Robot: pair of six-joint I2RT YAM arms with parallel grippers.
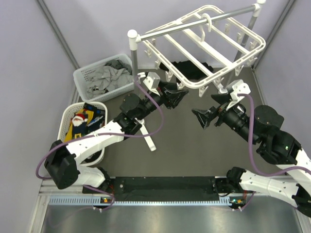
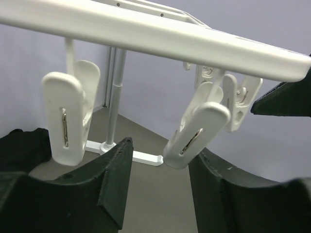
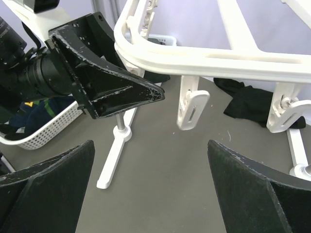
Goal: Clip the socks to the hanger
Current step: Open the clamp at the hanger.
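The white hanger [image 1: 206, 46] hangs from the rack's bar, with small clips dangling under its rim. My left gripper [image 1: 181, 97] is raised beneath its near-left edge. In the left wrist view its jaws [image 2: 163, 150] stand partly apart around the lower end of one clip [image 2: 197, 131], which rests against the right finger and is not pinched. My right gripper [image 1: 209, 108] is wide open below the hanger's near rim [image 3: 218, 60], holding nothing, and faces a different clip. The socks [image 1: 83, 121] lie in a white basket at the left.
A second basket [image 1: 82, 80] at the back left holds grey cloths. A black garment [image 1: 192, 70] lies on the table under the hanger. The grey rack pole [image 1: 133, 58] and its white foot [image 1: 148, 136] stand just left of my left gripper.
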